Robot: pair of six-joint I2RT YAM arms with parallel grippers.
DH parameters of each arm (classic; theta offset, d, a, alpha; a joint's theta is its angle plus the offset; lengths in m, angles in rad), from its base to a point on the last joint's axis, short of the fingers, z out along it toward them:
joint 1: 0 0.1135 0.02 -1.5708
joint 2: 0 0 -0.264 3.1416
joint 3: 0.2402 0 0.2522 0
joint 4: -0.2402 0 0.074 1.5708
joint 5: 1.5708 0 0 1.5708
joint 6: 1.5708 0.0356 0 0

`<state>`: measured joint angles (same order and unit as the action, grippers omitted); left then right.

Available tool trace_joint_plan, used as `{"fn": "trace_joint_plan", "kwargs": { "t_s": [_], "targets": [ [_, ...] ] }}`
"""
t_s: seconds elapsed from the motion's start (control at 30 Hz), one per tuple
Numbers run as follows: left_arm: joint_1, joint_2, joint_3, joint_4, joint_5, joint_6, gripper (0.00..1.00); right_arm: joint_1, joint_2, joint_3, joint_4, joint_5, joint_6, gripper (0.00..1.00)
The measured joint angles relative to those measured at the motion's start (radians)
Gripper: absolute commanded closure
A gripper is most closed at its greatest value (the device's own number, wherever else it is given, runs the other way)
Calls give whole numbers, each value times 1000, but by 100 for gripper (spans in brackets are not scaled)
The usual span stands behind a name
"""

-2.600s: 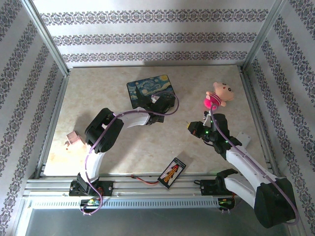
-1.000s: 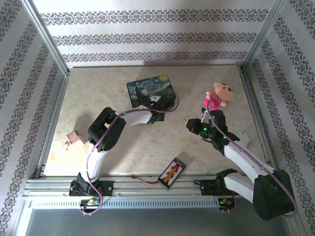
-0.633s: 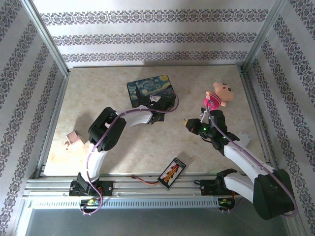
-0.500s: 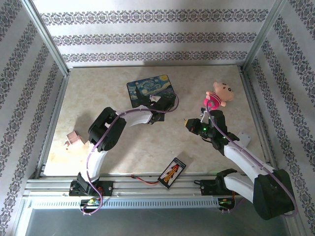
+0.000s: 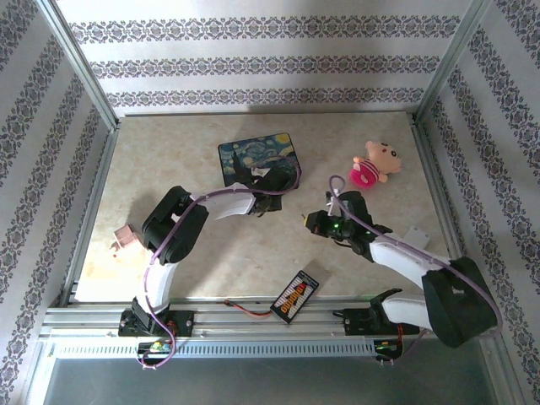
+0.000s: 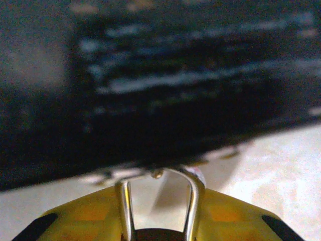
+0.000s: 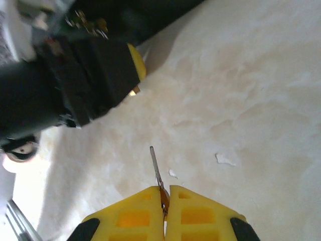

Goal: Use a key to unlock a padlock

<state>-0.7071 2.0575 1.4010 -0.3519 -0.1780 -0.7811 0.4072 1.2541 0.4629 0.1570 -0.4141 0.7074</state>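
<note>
In the left wrist view my left gripper (image 6: 159, 192) is shut on the padlock. Its silver shackle (image 6: 193, 196) stands up between the yellow fingers, and the brass body is hidden. Just beyond lies the dark blue painted box (image 6: 165, 85). My right gripper (image 7: 165, 191) is shut on the key (image 7: 156, 165), whose thin grey blade sticks out over the table. It points toward the left gripper's yellow finger (image 7: 137, 64) and a brass glint of the padlock (image 7: 133, 92), a short gap away. From above, the left gripper (image 5: 272, 198) and right gripper (image 5: 309, 222) sit close together.
The painted box (image 5: 257, 156) lies flat just behind the left gripper. A pink doll (image 5: 371, 167) lies at the back right. A black strip with coloured marks (image 5: 295, 295) sits near the front edge, and a small pink object (image 5: 125, 239) at the left.
My right gripper has moved left and slightly nearer with the key, closing part of the gap to the left gripper. The left arm shifted only a little.
</note>
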Motion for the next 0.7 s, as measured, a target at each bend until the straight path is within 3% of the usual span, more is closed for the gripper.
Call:
{"fn": "trace_joint_plan", "kwargs": {
  "t_s": [0.2, 0.7],
  "targets": [
    [2, -32, -24, -3, 78, -126, 83, 90, 133, 20, 92, 33, -20, 100],
    [40, -39, -29, 29, 228, -307, 90, 114, 259, 20, 352, 85, -19, 100]
  ]
}}
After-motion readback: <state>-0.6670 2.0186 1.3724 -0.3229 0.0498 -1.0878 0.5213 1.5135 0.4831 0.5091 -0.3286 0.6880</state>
